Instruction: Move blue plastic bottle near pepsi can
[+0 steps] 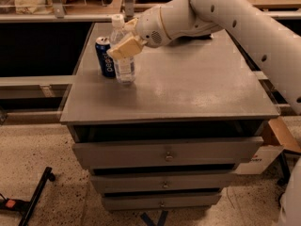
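The blue plastic bottle (124,68) is clear with a white cap. It stands upright on the grey cabinet top (188,88) near the left rear corner. The pepsi can (106,56) stands just to its left, nearly touching it. My gripper (125,46) reaches in from the right on the white arm. Its tan fingers (128,43) are opening around the bottle's upper body, and they hide the label.
The cabinet has drawers (167,154) below its front edge. A dark flat object (200,35) lies at the back of the top, behind the arm. A cardboard box (282,135) sits on the floor at the right. A shelf rail (33,81) runs along the left.
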Available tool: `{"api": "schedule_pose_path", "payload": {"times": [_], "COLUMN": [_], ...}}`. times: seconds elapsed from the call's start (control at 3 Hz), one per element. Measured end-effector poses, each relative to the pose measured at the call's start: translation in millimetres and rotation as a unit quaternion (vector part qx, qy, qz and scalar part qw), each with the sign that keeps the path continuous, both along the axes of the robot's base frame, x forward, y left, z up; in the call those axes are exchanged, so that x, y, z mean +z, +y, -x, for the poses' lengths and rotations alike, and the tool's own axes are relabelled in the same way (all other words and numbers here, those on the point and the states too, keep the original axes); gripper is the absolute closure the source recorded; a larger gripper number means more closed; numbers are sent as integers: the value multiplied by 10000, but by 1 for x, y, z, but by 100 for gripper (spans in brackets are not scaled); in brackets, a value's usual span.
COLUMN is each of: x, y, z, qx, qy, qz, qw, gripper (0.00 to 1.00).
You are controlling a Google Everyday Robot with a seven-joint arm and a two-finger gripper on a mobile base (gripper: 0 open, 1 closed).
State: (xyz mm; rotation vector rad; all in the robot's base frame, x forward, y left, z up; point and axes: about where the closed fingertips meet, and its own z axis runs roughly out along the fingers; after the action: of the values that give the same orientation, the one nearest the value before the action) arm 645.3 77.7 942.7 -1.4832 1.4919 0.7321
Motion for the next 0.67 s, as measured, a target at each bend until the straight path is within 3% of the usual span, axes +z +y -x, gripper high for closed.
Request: {"api": "schedule_pose_path", "payload": {"times": [0.33,0.67], "x": [-1,-2], "y": [3,5], "z": [1,1], "qx": [22,44], "qy": [8,16], "qz": [-2,-2], "qw": [10000,10000], "gripper": [12,0]}}
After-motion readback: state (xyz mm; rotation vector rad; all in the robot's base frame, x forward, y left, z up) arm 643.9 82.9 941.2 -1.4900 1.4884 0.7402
